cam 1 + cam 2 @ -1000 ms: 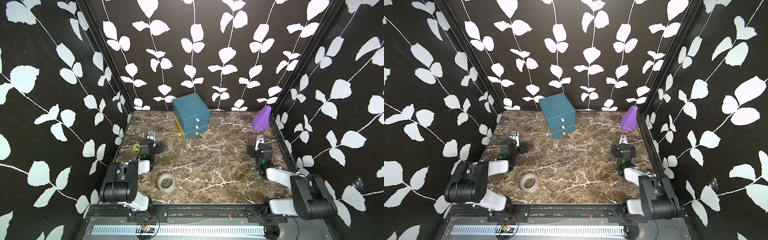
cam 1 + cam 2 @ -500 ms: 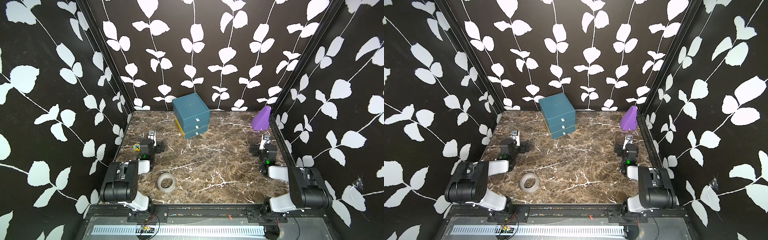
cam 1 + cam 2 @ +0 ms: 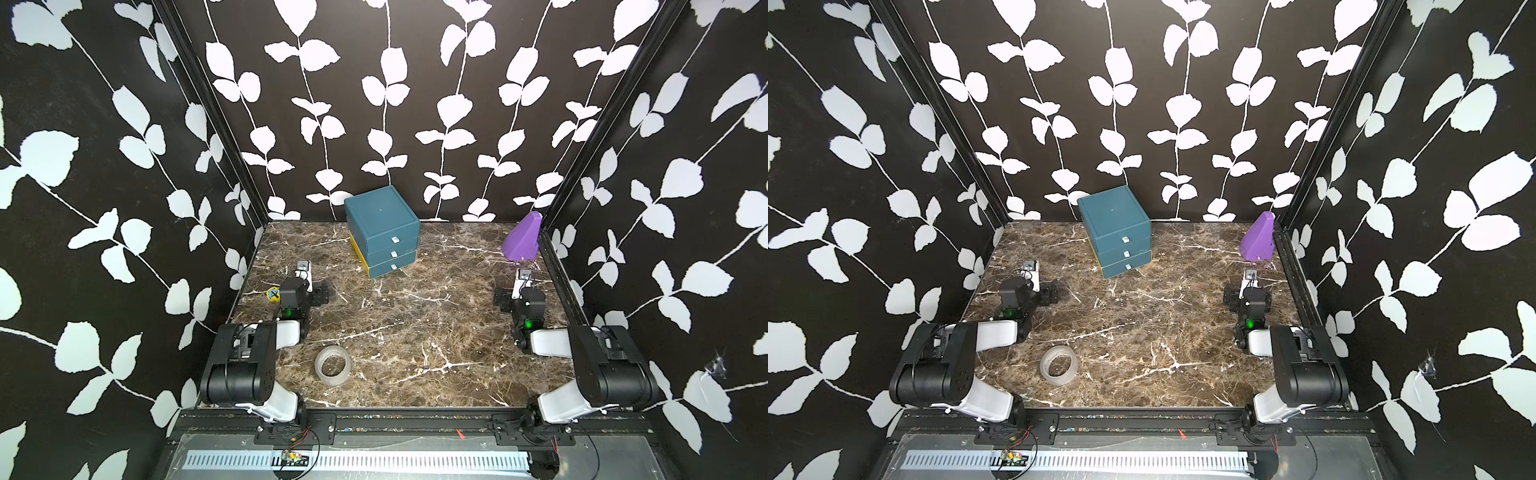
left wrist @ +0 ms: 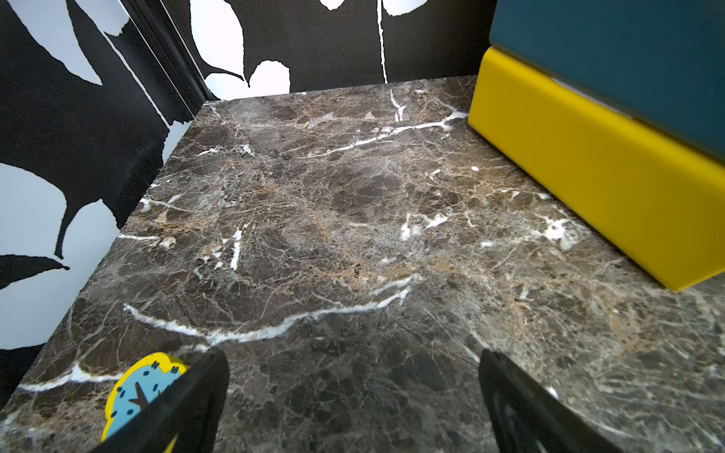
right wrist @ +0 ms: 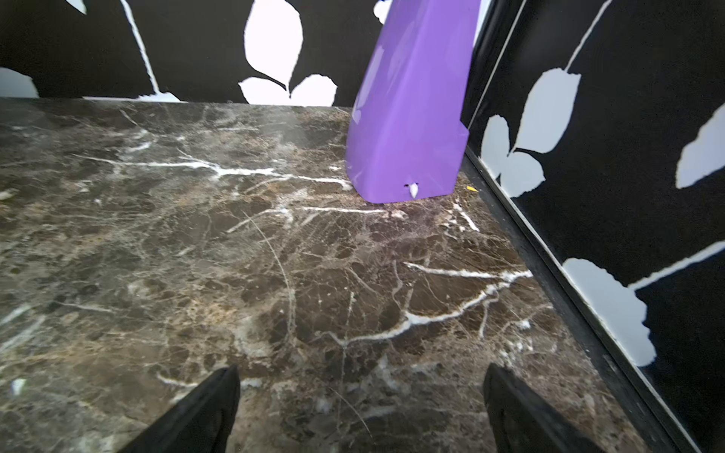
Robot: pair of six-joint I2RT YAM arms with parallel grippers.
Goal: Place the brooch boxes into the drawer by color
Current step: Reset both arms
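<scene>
Drawer (image 3: 382, 226) at back, wedge (image 3: 523, 243) back right, tape roll (image 3: 333, 379) front left

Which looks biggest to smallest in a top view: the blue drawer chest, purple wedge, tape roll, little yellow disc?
1. blue drawer chest
2. purple wedge and tape roll: about alike; the roll lies nearer the camera, so I won't rank them
3. little yellow disc

Black walls (image 3: 374, 62) patterned with white leaf vines enclose a brown, white-veined marble floor (image 3: 415, 332), evenly lit.
</scene>
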